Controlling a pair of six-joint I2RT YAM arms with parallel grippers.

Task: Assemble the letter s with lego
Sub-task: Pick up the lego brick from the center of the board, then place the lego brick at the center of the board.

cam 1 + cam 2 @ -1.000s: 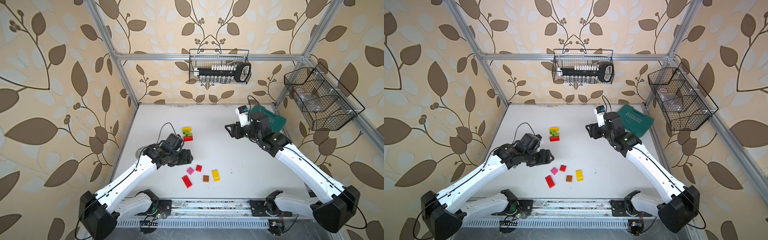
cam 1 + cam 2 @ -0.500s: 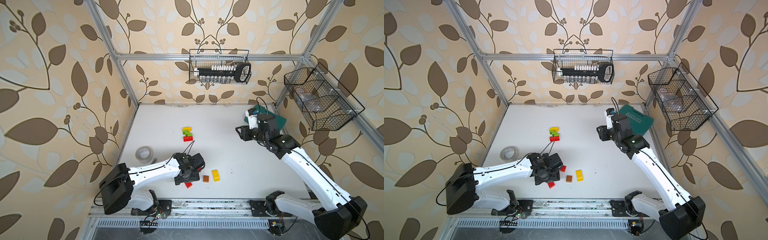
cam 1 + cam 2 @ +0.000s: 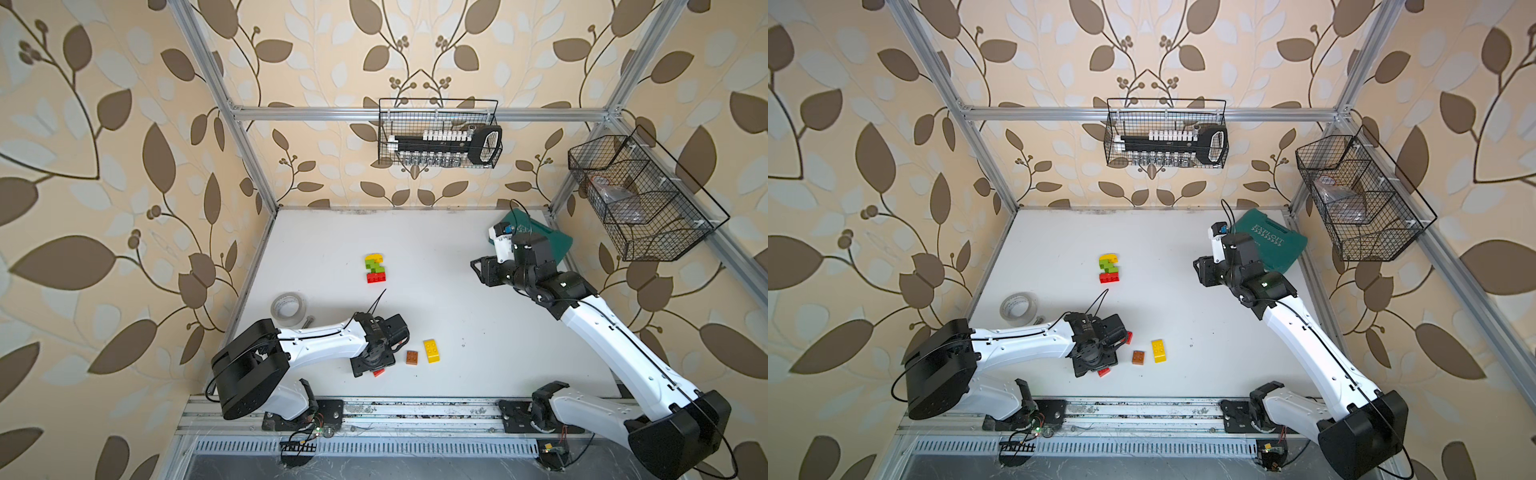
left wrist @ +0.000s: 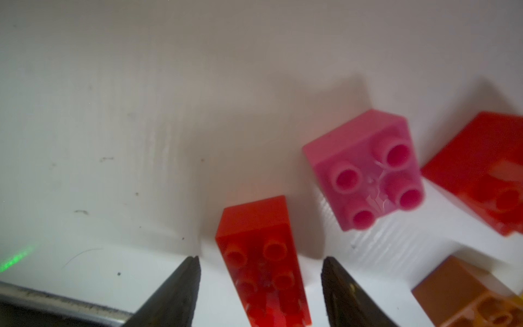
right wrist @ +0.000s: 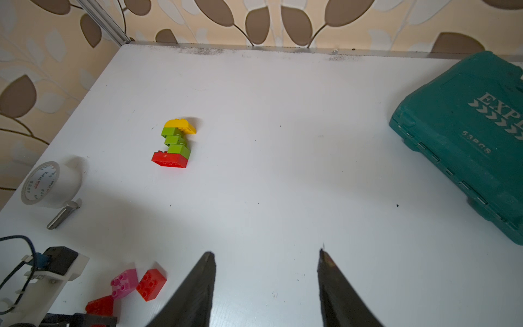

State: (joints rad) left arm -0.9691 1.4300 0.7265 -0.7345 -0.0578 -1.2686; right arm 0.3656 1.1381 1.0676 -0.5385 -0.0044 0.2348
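left claw (image 4: 260, 283): low, jaws apart | right claw (image 5: 266, 254): high, jaws apart, arm outstretched

We see two slender robot arms, the left arm (image 3: 320, 340) and the right arm (image 3: 615, 337), each with smooth white link shells, bulky black joint housings, thin black cables (image 3: 376, 300) looping alongside, and dark, tapered, wedge-shaped fingers (image 4: 176, 294).

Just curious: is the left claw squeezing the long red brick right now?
No, the left gripper straddles the long red brick with gaps both sides.
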